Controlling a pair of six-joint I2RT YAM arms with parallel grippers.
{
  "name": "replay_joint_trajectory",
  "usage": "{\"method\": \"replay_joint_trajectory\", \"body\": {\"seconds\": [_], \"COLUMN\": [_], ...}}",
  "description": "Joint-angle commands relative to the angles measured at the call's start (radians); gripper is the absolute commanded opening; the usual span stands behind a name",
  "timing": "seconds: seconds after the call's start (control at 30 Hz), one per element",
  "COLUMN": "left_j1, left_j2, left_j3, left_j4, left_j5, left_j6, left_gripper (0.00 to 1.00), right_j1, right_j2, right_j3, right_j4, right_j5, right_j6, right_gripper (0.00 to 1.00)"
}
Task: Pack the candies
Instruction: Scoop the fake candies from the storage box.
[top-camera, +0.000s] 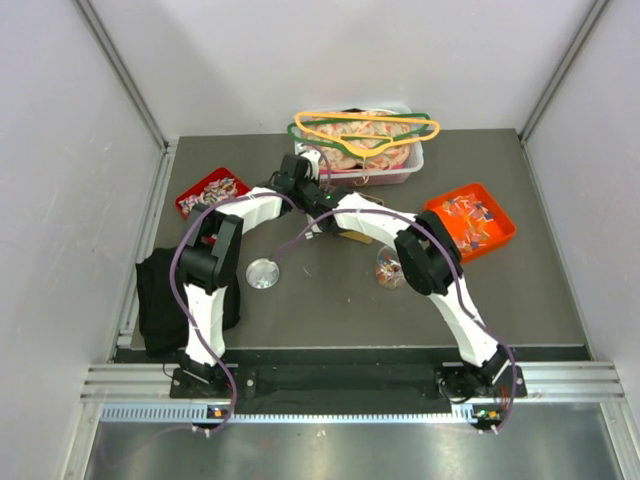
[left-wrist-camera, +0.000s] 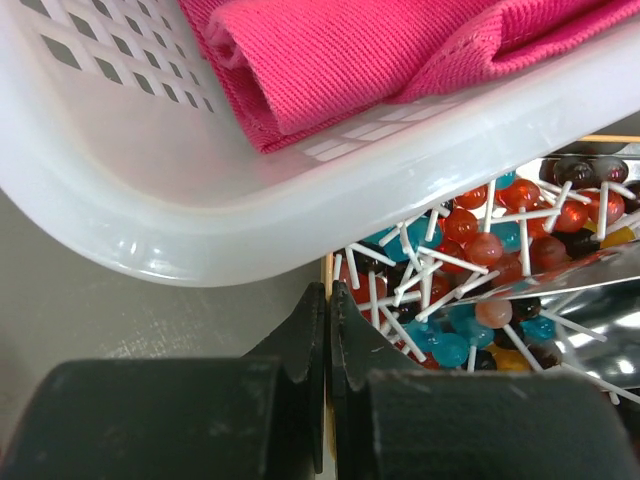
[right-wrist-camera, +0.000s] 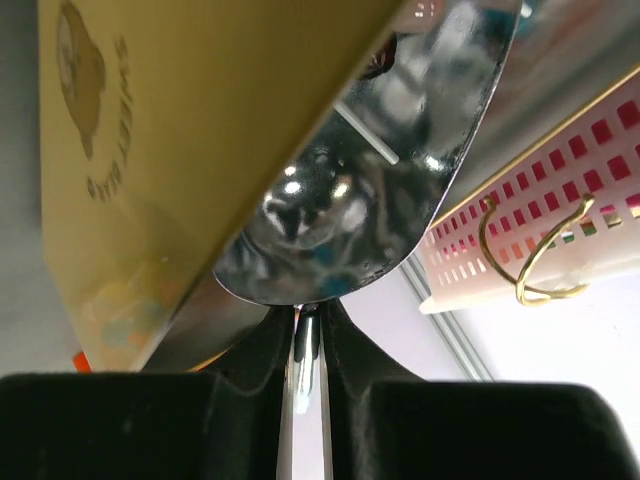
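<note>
The candies (left-wrist-camera: 470, 240) are small round sweets on white sticks, in red, blue and orange, heaped inside a yellow paper bag (top-camera: 352, 236). My left gripper (left-wrist-camera: 328, 295) is shut on the bag's thin edge (left-wrist-camera: 326, 268), close under the white basket. My right gripper (right-wrist-camera: 308, 320) is shut on the handle of a shiny metal scoop (right-wrist-camera: 370, 180), whose bowl lies against the bag (right-wrist-camera: 170, 150). The scoop's rim also shows among the candies in the left wrist view (left-wrist-camera: 575, 285). In the top view both grippers meet at the bag, left (top-camera: 305, 188) and right (top-camera: 327, 215).
A white slotted basket (top-camera: 400, 172) with pink cloth (left-wrist-camera: 380, 50) and coloured hangers (top-camera: 365, 128) stands just behind the bag. A red tray (top-camera: 212, 190) and an orange tray (top-camera: 470, 220) hold candies. A clear cup (top-camera: 262, 272), a candy-filled cup (top-camera: 388, 268), black cloth (top-camera: 165, 300).
</note>
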Motion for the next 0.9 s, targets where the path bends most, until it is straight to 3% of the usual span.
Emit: {"method": "replay_joint_trajectory", "body": {"seconds": [0.0,0.53,0.87], "left_j1": [-0.071,-0.07,-0.07], "left_j2": [-0.065,-0.053,-0.057], "left_j3": [-0.006,0.006,-0.001], "left_j4": [-0.002,-0.006,-0.011], "left_j5": [-0.014,-0.009,-0.012], "left_j6": [-0.032,-0.032,-0.027], "left_gripper": [0.0,0.0,0.0], "right_j1": [0.068,0.068,0.056], "right_j2": [0.052,0.038,-0.051], "right_j3": [-0.028,-0.018,-0.106], "right_j4": [0.133,0.262,0.396], "right_j5": [-0.1,-0.237,-0.303], "right_j6": [0.0,0.108,0.193], "right_gripper": [0.0,0.0,0.0]}}
